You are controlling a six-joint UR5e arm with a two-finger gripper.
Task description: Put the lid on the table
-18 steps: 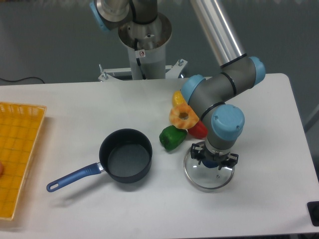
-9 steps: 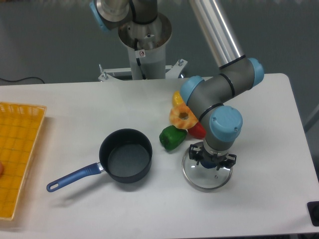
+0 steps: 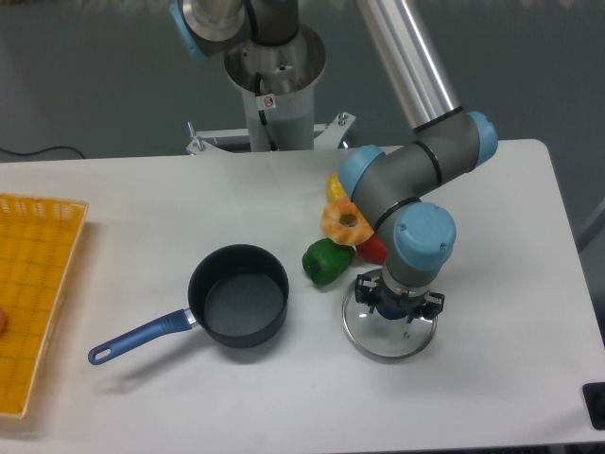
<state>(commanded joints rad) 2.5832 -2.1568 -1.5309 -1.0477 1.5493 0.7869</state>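
Nearly done: I am reading the lid (image 3: 389,331) as resting on the surface (image 3: 492,284), at 3 o'clock from the saucepan (image 3: 238,295); gripper (image 3: 401,305) is clamping its knob, release pending.

veg (image 3: 328,261) crowds lid (image 3: 389,329) left; right open

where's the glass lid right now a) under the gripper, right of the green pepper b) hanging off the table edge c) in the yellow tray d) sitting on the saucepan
a: the lid is under the gripper, to the right of the green pepper, while the saucepan stands open and uncovered to the left.
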